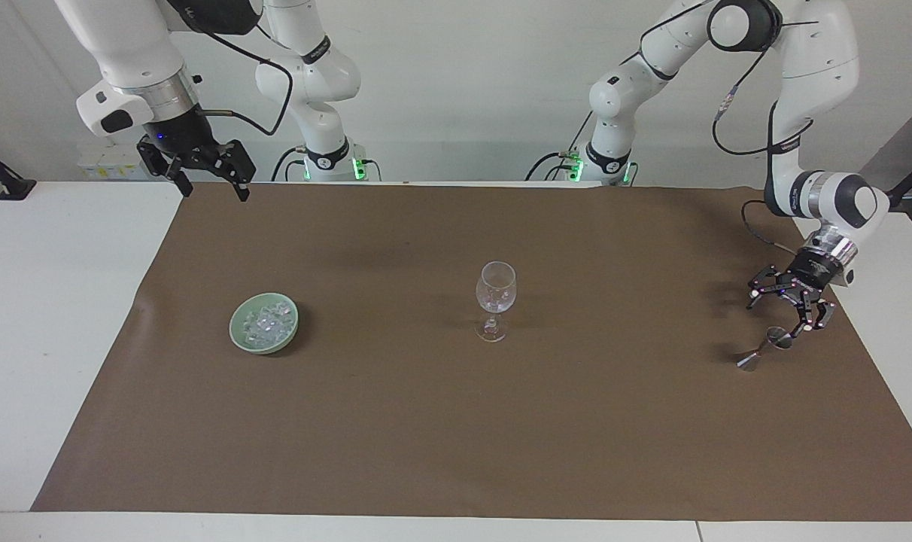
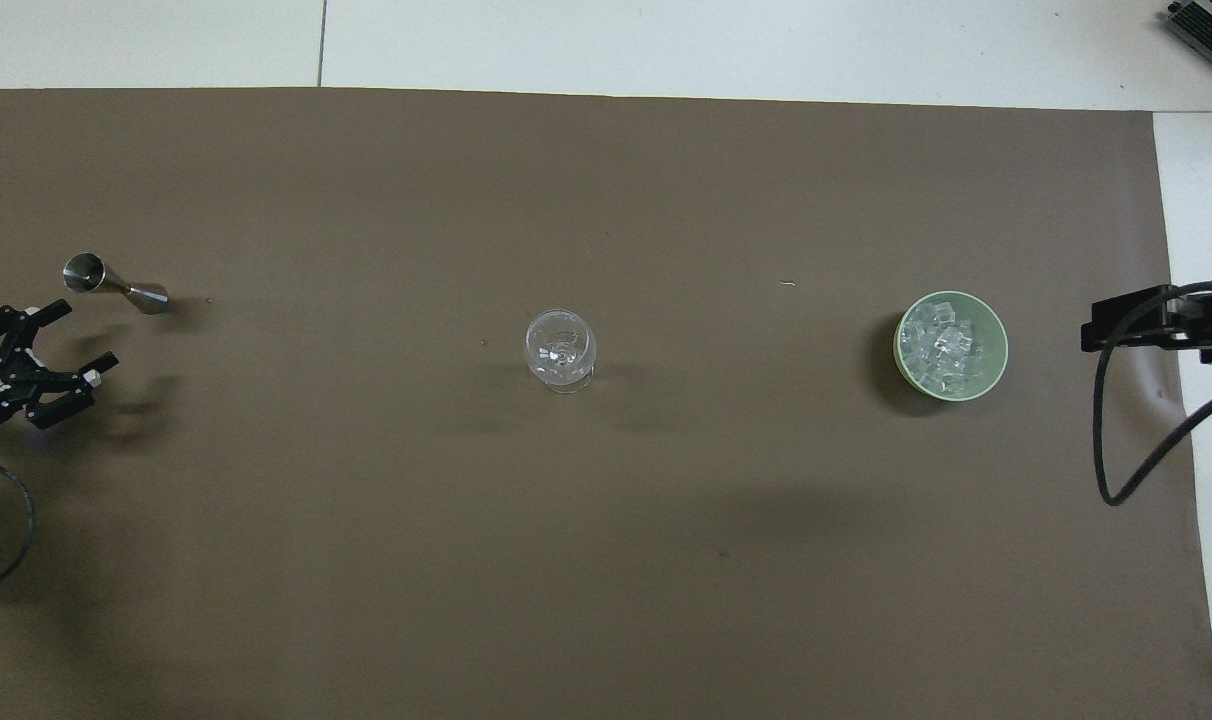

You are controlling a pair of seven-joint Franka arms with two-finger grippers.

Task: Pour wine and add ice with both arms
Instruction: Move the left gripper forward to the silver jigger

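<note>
We see two arms of glossy white rounded segments: the left arm and the right arm, each with black bands at the joints. A ribbed silver wrist ring sits above each black gripper. The left gripper has thin linked fingers tipped with small white dots, and white lettering on its body shows from overhead. The right gripper carries a small blue light. Loose black cables loop along both arms, and green lights glow at both bases
</note>
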